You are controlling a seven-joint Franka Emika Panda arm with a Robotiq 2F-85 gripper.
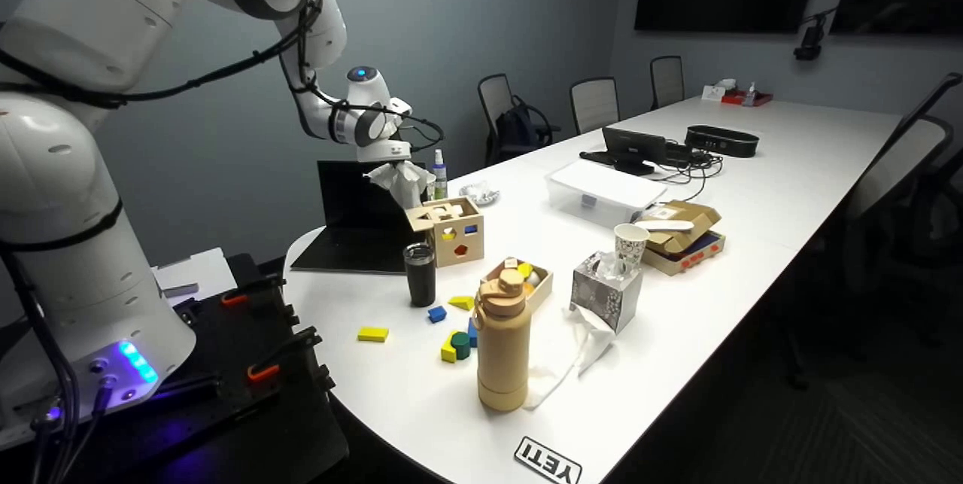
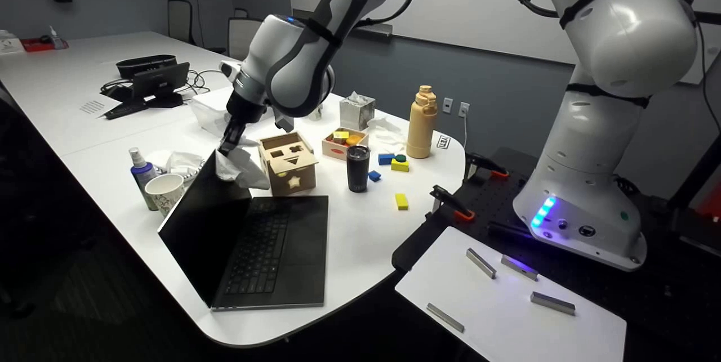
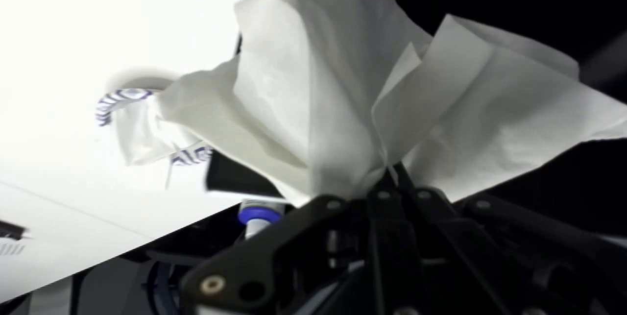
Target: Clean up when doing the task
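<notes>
One white tissue [image 3: 333, 75] spreads across the wrist view, its gathered edge pinched between the tips of the gripper [image 3: 393, 172], which are closed upon it. By its drape I judge the sheet light, limp and easily torn, with little tendency to slip once bunched; a gathered fold, as taken here, should offer a surer hold than a single corner. Beyond it, a blue-patterned dish [image 3: 117, 99] contains a wadded tissue [image 3: 147, 131].

In an exterior view, as seen from across the room, the white tissue hangs at the upper part of the screen of the laptop [image 2: 270, 249]; whether it touches the glass I cannot tell. Near it stands a wooden shape-sorter box [image 2: 280, 184], its perforated lid partly slid off. Behind the screen, a patterned paper cup [image 2: 160, 200] stands beside a spray bottle [image 2: 142, 175]; the cup's floor is hidden, so its contents are uncertain.

In an exterior view, patches of yellow, blue and red show at the side cut-outs of the shape-sorter box, suggesting a partial load. A wooden tray [image 1: 540, 293] holds toy blocks [image 1: 524, 270]. A paper sheet [image 1: 611, 267] rises from the slot of the tissue box [image 1: 602, 292]. The black tumbler [image 1: 420, 284] is lidded, concealing any contents, and the covered plastic storage bin [image 1: 568, 199] is too indistinct within to read.
</notes>
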